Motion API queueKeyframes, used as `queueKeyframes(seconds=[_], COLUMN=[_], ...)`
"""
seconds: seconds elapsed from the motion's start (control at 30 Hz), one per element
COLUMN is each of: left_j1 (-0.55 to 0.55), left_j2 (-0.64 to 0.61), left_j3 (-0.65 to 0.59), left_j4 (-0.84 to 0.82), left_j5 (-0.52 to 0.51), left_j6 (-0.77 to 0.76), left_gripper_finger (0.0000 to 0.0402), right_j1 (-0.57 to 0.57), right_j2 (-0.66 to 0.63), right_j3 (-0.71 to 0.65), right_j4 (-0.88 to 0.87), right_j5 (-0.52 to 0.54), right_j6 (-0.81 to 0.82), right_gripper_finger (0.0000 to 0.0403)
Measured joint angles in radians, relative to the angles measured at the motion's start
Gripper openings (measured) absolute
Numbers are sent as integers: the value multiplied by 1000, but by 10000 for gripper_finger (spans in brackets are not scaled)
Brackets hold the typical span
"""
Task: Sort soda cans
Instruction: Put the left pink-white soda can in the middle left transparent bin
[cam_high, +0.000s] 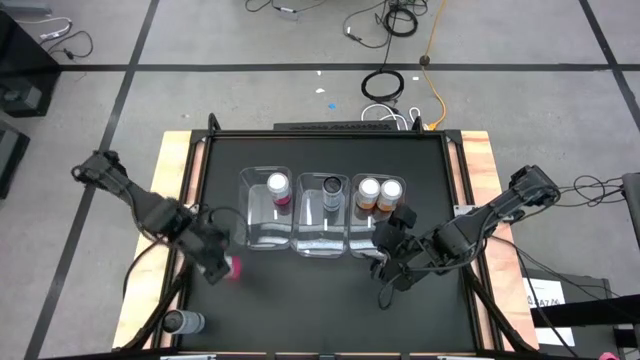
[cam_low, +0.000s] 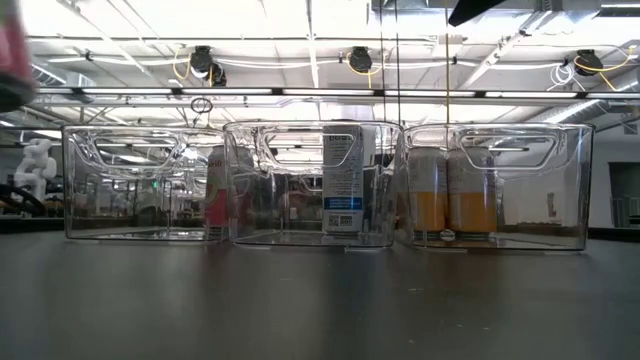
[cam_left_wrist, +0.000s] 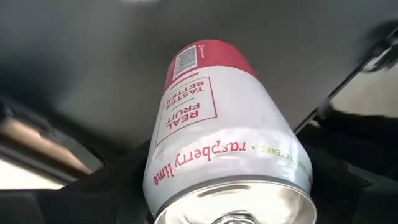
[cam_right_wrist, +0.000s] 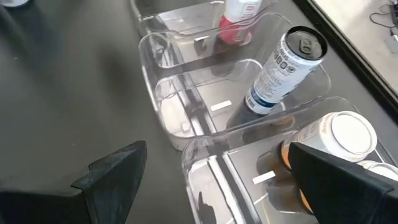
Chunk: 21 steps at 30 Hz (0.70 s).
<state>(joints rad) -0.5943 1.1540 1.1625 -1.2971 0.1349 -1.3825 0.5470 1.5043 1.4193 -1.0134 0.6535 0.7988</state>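
Pink-red and white, a raspberry lime can (cam_left_wrist: 217, 130) sat clamped between the left gripper's (cam_high: 222, 262) fingers, lifted off the black table (cam_high: 300, 300) just short of the three clear plastic bins (cam_high: 322, 212), its silvery top toward the wrist and its pink base pointing away past the fingertips. Beyond those fingers, in the nearest bin of the row, a second pink-red can (cam_high: 279, 189) stood upright. The middle bin held one dark grey-silver can (cam_right_wrist: 285, 70), which stood ahead of the right gripper's fingers (cam_right_wrist: 115, 174) and between them in the wrist view, label facing out. The far bin carried two orange cans (cam_high: 379, 194) side by side, touching, with pale round tops, close beside the right gripper (cam_high: 392, 262). That gripper hung by the front edge of the orange cans' bin, its fingers spread wide and holding nothing. Another dark grey-silver can (cam_high: 183, 322) stood alone near the table's front corner on the left arm's side, behind the left fingers and well apart from the bins. From table height, the three bins stood in a line, the pink-red can dim through the plastic and the orange pair clear
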Motion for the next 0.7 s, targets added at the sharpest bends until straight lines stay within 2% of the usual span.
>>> queueKeyframes(seconds=[0.3, 0.5, 0.7], left_j1=[262, 485, 703], left_j2=[-102, -62, 37], left_j3=[2, 66, 121], left_j4=[-14, -111, -124], left_j5=[-39, -39, -40], left_j6=[347, 650, 971], left_gripper_finger=[320, 320, 320], right_j1=[-61, -97, -129], right_j2=[0, 0, 0], right_j3=[0, 0, 0], right_j4=[0, 0, 1], right_j5=[2, 1, 1], right_j6=[26, 45, 64], right_gripper_finger=[384, 384, 384])
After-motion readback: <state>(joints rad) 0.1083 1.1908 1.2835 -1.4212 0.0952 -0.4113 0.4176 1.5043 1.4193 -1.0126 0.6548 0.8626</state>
